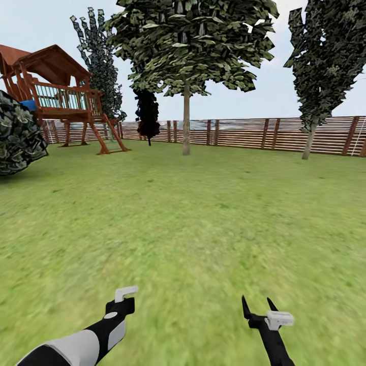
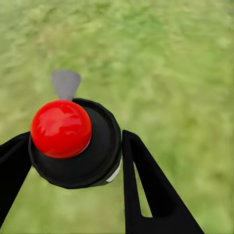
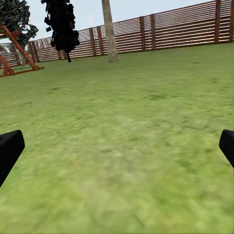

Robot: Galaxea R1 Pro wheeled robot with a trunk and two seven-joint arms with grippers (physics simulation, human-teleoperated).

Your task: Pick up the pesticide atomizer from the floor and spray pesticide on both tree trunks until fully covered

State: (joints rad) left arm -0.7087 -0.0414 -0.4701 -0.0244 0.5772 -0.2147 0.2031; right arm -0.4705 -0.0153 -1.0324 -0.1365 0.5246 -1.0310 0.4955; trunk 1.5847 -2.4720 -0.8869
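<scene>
The pesticide atomizer [image 2: 73, 146] appears in the left wrist view as a round black body with a shiny red knob and a grey nozzle. My left gripper [image 2: 72, 148] is shut on it, a black finger [image 2: 146, 185] pressing each side, low over the grass. In the head view the left gripper [image 1: 121, 306] sits at the bottom left. My right gripper [image 1: 259, 308] is open and holds nothing. One tree trunk [image 1: 186, 122] stands far ahead by the fence, also seen in the right wrist view as the trunk [image 3: 108, 29]. A second trunk [image 1: 308, 142] stands at the far right.
Green lawn [image 1: 193, 213] stretches to a brown slat fence [image 1: 244, 133]. A wooden play tower [image 1: 61, 96] stands at the back left, a dark bush [image 1: 18, 134] at the left edge, and a near-black cypress [image 1: 147, 114] by the fence.
</scene>
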